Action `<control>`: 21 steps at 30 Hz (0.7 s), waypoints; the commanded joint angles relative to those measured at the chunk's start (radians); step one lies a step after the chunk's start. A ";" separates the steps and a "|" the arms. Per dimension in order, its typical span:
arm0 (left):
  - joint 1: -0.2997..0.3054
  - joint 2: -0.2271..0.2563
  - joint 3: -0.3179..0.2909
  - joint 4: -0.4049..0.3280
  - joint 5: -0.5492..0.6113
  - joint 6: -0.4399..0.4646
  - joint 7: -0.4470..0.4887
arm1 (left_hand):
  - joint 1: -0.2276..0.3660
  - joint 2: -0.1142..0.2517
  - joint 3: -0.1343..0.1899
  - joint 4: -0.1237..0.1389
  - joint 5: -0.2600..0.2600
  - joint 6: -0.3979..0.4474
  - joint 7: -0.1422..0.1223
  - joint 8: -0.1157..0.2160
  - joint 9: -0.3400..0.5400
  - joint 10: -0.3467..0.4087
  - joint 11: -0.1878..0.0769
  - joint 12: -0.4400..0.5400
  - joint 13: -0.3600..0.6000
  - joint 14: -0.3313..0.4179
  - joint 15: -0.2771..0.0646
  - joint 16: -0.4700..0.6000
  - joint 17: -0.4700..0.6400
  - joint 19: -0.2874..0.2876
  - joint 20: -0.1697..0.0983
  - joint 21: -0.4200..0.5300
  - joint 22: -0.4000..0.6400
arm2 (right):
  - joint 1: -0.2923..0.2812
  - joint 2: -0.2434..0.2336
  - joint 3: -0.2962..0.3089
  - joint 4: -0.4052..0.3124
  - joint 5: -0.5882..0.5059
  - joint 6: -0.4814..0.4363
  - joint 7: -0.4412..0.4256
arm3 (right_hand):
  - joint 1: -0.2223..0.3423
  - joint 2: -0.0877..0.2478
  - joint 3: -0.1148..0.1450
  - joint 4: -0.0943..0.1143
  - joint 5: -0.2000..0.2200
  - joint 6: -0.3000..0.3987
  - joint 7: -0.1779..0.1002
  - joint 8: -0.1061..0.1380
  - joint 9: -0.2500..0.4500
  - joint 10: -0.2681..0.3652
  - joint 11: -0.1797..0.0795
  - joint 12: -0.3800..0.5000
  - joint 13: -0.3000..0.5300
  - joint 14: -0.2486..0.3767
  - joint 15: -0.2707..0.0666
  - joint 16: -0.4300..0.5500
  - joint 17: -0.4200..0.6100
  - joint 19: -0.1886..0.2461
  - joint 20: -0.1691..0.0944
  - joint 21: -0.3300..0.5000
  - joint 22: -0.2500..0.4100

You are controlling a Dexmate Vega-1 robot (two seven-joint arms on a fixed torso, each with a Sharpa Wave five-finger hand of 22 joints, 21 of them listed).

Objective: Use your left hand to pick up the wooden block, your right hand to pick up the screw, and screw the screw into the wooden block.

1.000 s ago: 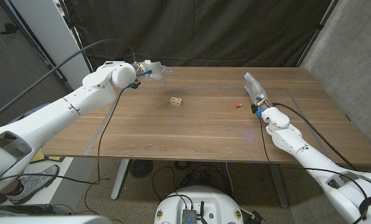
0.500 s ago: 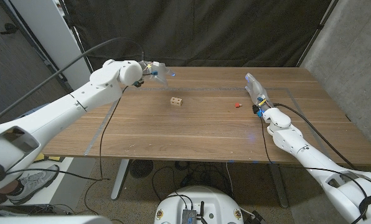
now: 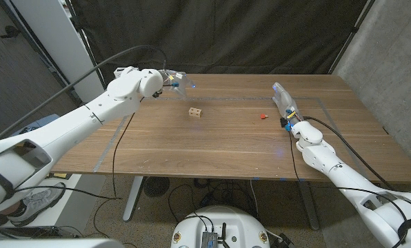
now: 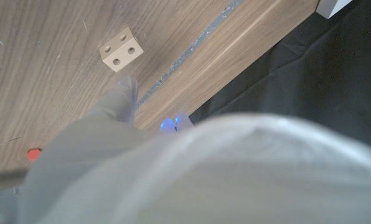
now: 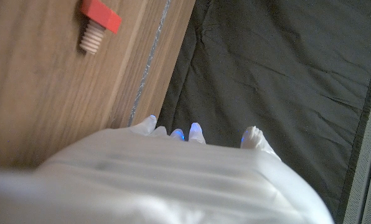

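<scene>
While the wooden block lies alone near the middle of the frame on the table, the screw with its red head lies to its right, well apart from it, and nothing stands between them. A dark curtain hangs behind the table and a grey wall closes the right side. In the upper left the left hand hangs over the far edge of the table, holding nothing, its fingers stretched toward the right and a little apart. At the right the right hand stands just beside the screw without touching it; how its fingers lie I cannot tell. Compared with a second ago, the left hand has moved to the right, nearer to the block; block, screw and right hand have stayed in place.
</scene>
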 commanded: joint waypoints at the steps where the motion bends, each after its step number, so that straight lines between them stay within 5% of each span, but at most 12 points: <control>1: 0.014 -0.037 0.012 0.020 0.090 0.009 -0.015 | 0.022 -0.002 -0.004 0.002 0.005 0.018 -0.007 0.011 0.004 0.020 -0.004 0.009 0.006 0.014 -0.005 0.010 0.002 -0.158 0.012 0.006 0.003 | -0.023 -0.004 0.006 -0.025 0.005 -0.004 -0.017 | 0.012 -0.002 0.003 -0.008 0.005 0.003 -0.005 0.004 0.002 0.001 -0.005 0.007 0.003 -0.063 0.000 0.009 0.001 -0.007 -0.011 0.006 0.004; 21: 0.035 -0.073 0.033 0.061 0.124 -0.014 0.018 | 0.060 -0.013 -0.017 0.007 0.003 0.049 -0.012 0.016 0.005 0.057 -0.008 0.022 0.015 0.055 0.004 0.017 0.002 -0.142 0.011 0.012 0.003 | -0.052 -0.028 0.009 -0.075 -0.005 -0.018 -0.036 | 0.015 -0.002 0.004 -0.011 0.004 0.004 -0.007 0.004 0.002 0.002 -0.007 0.007 0.003 -0.063 0.000 0.010 0.001 -0.009 -0.007 0.006 0.004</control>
